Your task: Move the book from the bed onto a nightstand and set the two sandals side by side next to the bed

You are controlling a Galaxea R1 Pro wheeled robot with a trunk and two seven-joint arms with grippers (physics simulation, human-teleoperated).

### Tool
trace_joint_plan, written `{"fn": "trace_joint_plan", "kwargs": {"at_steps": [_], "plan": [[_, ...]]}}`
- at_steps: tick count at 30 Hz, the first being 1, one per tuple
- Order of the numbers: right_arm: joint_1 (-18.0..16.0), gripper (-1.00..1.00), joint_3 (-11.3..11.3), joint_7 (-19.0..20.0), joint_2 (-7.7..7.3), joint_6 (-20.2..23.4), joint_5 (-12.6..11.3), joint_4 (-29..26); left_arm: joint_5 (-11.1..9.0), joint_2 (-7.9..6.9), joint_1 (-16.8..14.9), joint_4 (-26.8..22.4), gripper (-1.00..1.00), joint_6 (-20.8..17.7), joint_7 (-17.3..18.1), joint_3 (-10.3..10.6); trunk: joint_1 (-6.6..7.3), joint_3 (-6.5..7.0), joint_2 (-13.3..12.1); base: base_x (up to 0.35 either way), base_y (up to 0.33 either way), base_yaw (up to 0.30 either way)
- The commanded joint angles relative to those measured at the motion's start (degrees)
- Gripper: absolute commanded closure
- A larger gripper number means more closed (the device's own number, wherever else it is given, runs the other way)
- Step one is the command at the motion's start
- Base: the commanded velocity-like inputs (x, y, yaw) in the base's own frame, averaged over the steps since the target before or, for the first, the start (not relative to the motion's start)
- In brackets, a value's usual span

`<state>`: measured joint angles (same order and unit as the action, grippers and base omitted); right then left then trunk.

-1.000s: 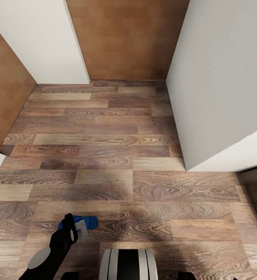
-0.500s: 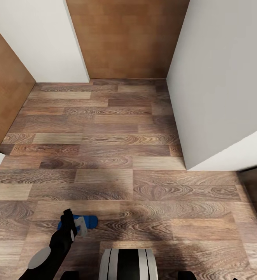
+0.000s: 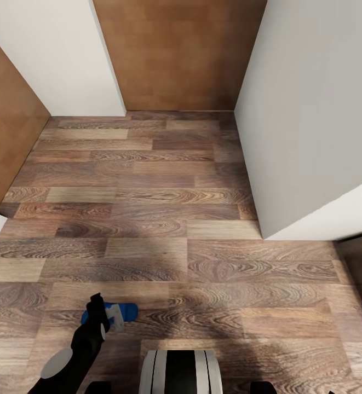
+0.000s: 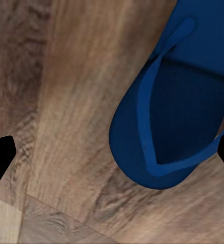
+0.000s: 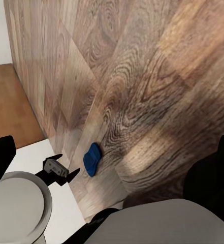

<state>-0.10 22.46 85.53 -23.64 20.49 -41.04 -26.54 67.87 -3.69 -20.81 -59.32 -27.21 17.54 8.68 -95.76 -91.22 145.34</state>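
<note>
Left wrist view: blue flip-flop sandal [image 4: 178,112] flat on the wood-plank floor [image 4: 66,101], left gripper [image 4: 112,152] spread wide above and holding nothing, likely light and bendy, best pinched across the sole edge rather than the thin straps

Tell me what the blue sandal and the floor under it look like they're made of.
The sandal looks like soft foam or rubber: a matte, evenly blue sole with a fine dotted texture on the footbed and thin molded straps. That is a guess from the look. The floor looks like wood plank or wood-look laminate: staggered boards with swirling brown grain and a low sheen.
</note>
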Motion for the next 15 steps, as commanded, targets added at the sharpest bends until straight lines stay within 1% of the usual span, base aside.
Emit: {"fn": "trace_joint_plan", "kwargs": {"at_steps": [1,13,15], "plan": [[-0.02,-1.00,0.04,0.17,0.00,0.60,-0.11,0.00,0.58,-0.05,-0.02,-0.10,-1.00,-0.21,0.48,0.21,-0.02,-0.25,0.03,0.000,0.000,0.000],[0.00,-1.00,0.04,0.17,-0.01,0.60,-0.10,0.00,0.51,0.01,-0.02,-0.01,-1.00,-0.13,0.48,0.34,-0.33,-2.91,0.19,0.000,0.000,0.000],[-0.03,-1.00,0.04,0.17,-0.01,0.60,-0.10,0.00,0.51,0.24,-0.02,-0.01,-1.00,-0.13,0.48,0.34,-0.38,-3.35,0.21,0.000,0.000,0.000]]}}
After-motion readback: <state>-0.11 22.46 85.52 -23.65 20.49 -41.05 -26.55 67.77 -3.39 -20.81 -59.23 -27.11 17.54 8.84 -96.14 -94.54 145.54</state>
